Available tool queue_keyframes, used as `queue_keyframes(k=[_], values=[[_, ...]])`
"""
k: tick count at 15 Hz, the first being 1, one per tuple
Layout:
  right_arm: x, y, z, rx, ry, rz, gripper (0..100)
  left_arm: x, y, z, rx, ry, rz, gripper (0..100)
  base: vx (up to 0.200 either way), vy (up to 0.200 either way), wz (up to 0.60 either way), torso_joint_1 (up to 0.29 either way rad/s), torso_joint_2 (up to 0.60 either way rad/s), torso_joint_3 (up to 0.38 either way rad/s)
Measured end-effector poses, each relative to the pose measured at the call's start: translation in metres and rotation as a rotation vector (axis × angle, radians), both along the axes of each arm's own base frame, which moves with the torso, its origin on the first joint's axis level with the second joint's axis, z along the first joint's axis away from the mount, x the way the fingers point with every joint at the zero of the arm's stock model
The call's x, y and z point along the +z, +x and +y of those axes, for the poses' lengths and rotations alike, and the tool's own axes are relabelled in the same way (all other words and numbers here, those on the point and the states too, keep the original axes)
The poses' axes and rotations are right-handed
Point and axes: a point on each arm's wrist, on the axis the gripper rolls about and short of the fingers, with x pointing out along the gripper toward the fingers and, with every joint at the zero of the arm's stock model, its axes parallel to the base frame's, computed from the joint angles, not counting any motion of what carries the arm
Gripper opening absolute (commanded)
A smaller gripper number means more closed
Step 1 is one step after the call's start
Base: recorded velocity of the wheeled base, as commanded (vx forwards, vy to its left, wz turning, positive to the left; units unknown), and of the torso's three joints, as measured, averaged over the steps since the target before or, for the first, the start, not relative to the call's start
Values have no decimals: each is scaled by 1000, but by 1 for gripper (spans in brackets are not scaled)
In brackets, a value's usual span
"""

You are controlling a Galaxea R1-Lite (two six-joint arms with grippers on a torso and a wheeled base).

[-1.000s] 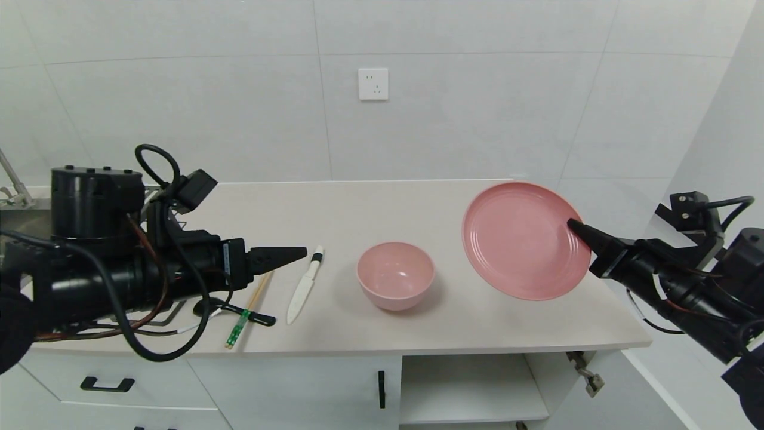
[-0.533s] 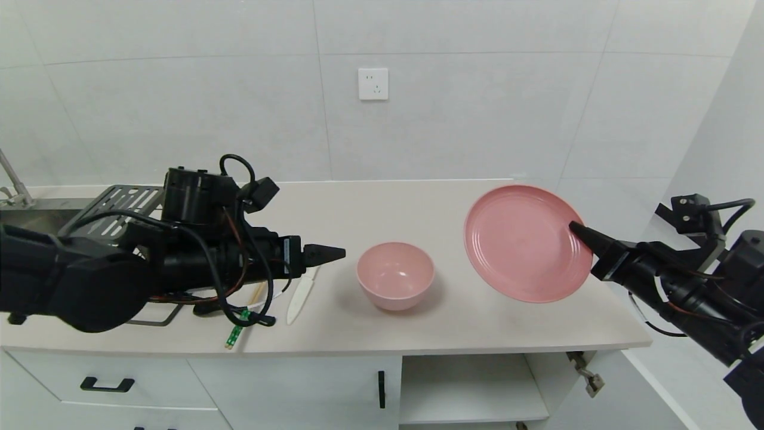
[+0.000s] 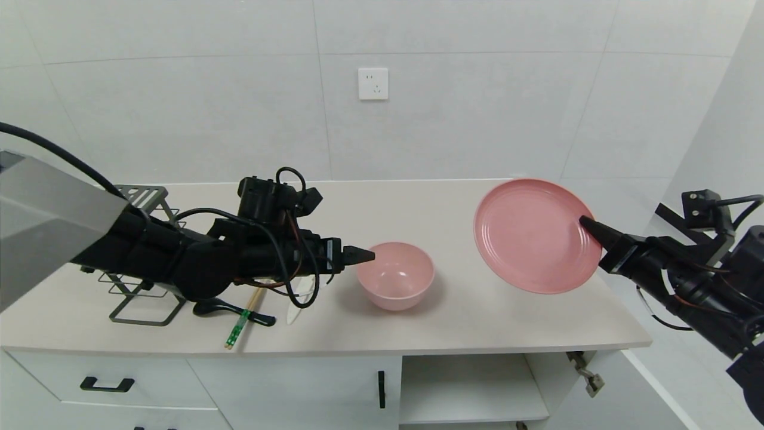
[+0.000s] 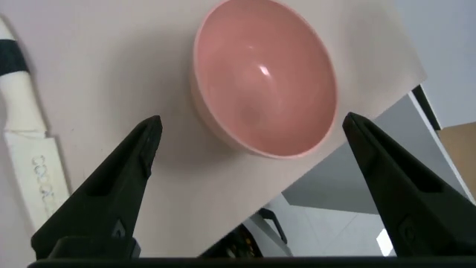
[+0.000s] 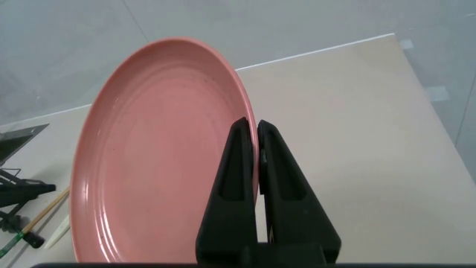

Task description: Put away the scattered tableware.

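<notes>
Two risks: the plate [image 3: 531, 236], tilted above the bench's [image 3: 453, 322] right end with only the right gripper's [image 5: 251, 126] fingers pinching its rim, may slip and drop, and the left gripper [image 3: 365, 255], fingers spread beside the bowl [image 3: 395, 275] on the bench, may knock it aside.

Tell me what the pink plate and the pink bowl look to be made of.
The plate: probably plastic or melamine with a matte finish. It is an even pink with moulded concentric rings and only a soft sheen.
The bowl: likely the same material, slightly glossier. It has small light glints inside, a uniform colour and a thin rim.
Glazed ceramic cannot be ruled out for either.
</notes>
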Motion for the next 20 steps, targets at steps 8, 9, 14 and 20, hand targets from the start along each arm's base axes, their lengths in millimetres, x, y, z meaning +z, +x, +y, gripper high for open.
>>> queue_keyframes(k=[8, 9, 14, 20], values=[[0, 0, 2, 9, -3, 0, 0, -29, 24, -13, 17, 32, 33, 100, 0, 0, 0, 0, 0, 0], [0, -1, 3, 13, -5, 0, 0, -30, 26, -13, 22, 34, 34, 100, 0, 0, 0, 0, 0, 0], [0, -1, 4, 15, -5, 0, 0, -37, 37, -19, 45, 52, 28, 100, 0, 0, 0, 0, 0, 0], [-1, 0, 4, 15, -5, 1, 0, -52, 46, -26, 38, 70, 62, 100, 0, 0, 0, 0, 0, 0]])
